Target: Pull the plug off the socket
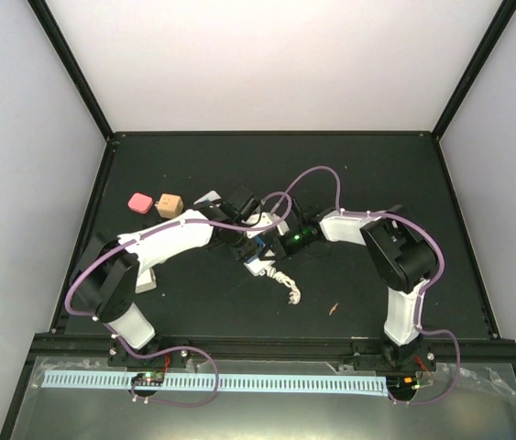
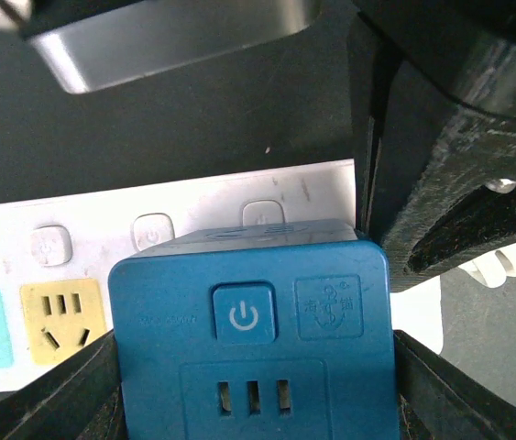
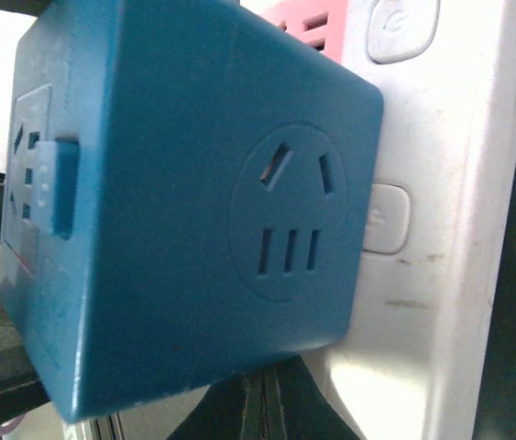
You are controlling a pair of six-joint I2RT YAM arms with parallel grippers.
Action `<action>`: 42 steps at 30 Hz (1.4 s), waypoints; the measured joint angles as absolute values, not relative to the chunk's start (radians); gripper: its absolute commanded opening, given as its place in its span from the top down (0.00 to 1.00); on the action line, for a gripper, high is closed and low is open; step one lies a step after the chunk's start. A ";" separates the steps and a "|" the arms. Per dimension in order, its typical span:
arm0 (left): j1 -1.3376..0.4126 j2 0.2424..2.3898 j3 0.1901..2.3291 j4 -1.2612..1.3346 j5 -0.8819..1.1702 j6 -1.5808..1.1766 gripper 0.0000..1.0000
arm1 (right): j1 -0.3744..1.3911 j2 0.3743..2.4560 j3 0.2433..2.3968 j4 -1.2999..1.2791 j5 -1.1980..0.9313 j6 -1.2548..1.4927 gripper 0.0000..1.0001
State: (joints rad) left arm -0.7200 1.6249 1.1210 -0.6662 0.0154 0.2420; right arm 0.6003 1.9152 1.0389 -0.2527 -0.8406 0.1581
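Observation:
The plug is a blue cube adapter [image 2: 253,339] with a power button, sitting against the long white socket strip [image 2: 193,197]. My left gripper [image 2: 253,390] is shut on the plug, with a black finger [image 2: 65,394] pressed on each side. In the right wrist view the plug [image 3: 193,211] fills the frame and lies against the strip [image 3: 441,275]. My right gripper [image 3: 271,403] is shut and empty, its fingers pressed together just below the plug by the strip. From above, both grippers [image 1: 244,240] [image 1: 280,246] meet over the strip [image 1: 265,266] at mid table.
The strip's coiled white cord [image 1: 290,289] lies in front of it. A pink cube [image 1: 138,202] and a tan cube [image 1: 168,204] sit at the back left. A white cube [image 1: 145,280] lies by the left arm. Black frame posts border the mat.

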 measured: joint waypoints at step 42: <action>-0.603 1.274 1.129 -1.255 -0.145 0.612 0.71 | 0.606 1.806 1.045 -0.329 -0.680 0.088 0.87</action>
